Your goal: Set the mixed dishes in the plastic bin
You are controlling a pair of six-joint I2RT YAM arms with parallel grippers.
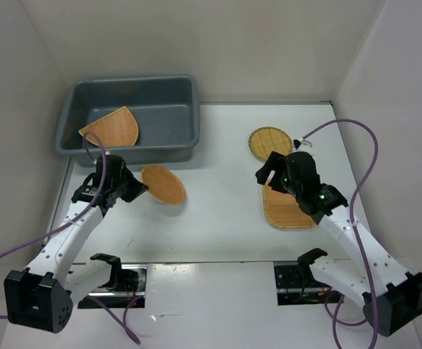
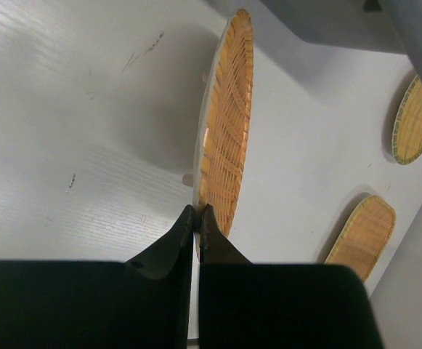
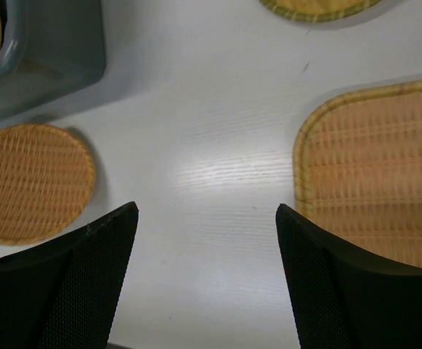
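- Your plastic bin (image 1: 131,154) sits at the far left of the table (image 1: 225,225). 1 rounded triangle plate (image 1: 112,129) is already lying inside it, so 1 of 4 dishes is done.
- Your left end effector (image 2: 198,214) is pinched tight on the rim of the round plate (image 1: 164,185). The plate is tilted and is just beside the bin's front wall, not in it yet. It looks ready to go in next.
- Your right end effector (image 3: 207,218) is spread wide and holds nothing. It hangs over the table near the right-hand dishes.
- The yellowish round plate (image 1: 270,143) lies flat on the table, untouched.
- The rounded square plate (image 1: 289,211) lies flat too, partly under your right arm.
- The count: 1 bin, 4 plates, 2 arms. 1 plate is in, 1 is in the grip and 2 are waiting.
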